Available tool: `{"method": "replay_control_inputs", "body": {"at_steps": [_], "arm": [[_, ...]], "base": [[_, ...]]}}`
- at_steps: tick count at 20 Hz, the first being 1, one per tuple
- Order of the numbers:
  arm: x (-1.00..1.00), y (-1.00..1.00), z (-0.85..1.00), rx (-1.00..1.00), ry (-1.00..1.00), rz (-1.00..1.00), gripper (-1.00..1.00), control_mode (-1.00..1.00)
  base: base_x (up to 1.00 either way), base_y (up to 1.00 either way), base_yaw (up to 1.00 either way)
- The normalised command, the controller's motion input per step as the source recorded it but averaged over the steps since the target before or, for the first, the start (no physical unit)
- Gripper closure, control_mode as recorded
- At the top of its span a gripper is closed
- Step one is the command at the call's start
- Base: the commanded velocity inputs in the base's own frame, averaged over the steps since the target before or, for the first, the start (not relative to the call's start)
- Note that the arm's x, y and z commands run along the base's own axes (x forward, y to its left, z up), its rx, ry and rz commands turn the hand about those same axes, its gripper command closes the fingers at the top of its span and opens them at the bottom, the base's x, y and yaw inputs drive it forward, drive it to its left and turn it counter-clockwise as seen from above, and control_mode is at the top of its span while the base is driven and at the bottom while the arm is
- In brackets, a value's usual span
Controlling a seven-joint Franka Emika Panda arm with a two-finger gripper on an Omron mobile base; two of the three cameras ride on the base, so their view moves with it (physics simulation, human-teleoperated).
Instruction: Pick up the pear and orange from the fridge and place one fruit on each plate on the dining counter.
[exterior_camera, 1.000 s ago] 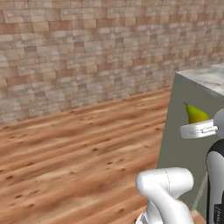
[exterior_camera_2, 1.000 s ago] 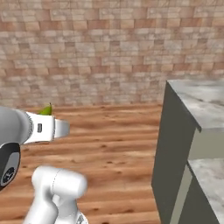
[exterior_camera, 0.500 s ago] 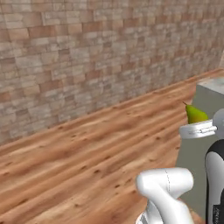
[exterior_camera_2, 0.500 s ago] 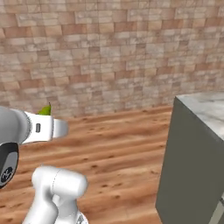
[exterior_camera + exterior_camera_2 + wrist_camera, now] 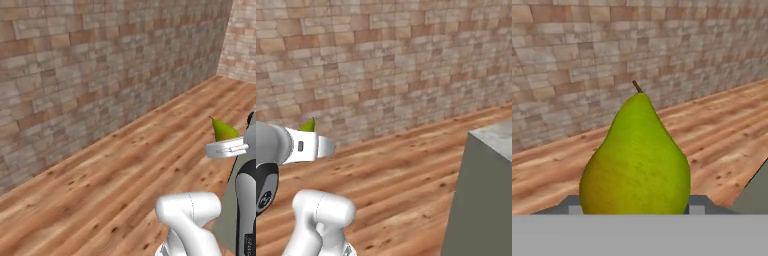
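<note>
The yellow-green pear (image 5: 637, 160) stands upright with its stem up, held at its base between my dark fingertips (image 5: 697, 205). My gripper (image 5: 634, 207) is shut on it. In the left base view the pear (image 5: 223, 131) pokes up above the white hand at the right edge. Over the white forearm in the right base view, its pointed top (image 5: 308, 125) shows. The dining counter (image 5: 482, 200) rises at the right as an olive-grey block with a grey top corner, a little way from the hand. The orange, the fridge and the plates are out of view.
A brick wall (image 5: 386, 60) runs across the back and meets a second wall at a corner (image 5: 226, 37) on the far right. Wooden floor (image 5: 115, 185) stretches between the wall and my base. The counter's side (image 5: 226, 222) stands close beside the arm.
The whole picture has shifted, so the camera has moved: wall and floor slid across and the counter drifted to the right. The pear stays in the gripper as before.
</note>
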Motion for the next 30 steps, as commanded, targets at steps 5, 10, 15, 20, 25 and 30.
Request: {"method": "replay_control_inputs", "body": {"at_steps": [5, 10, 15, 20, 25, 30], "arm": [[0.0, 0.0, 0.0, 0.0, 0.0, 0.0, 1.0, 1.0], [0.0, 0.0, 0.0, 0.0, 0.0, 0.0, 1.0, 1.0], [0.0, 0.0, 0.0, 0.0, 0.0, 0.0, 1.0, 1.0], [0.0, 0.0, 0.0, 0.0, 0.0, 0.0, 1.0, 1.0], [0.0, 0.0, 0.0, 0.0, 0.0, 0.0, 1.0, 1.0], [0.0, 0.0, 0.0, 0.0, 0.0, 0.0, 1.0, 1.0]], "base": [[0.94, 0.59, -0.41], [0.97, 0.54, -0.43], [0.95, 0.42, -0.45], [0.9, 0.34, -0.46], [0.89, 0.3, -0.46], [0.89, 0.31, -0.46]]}}
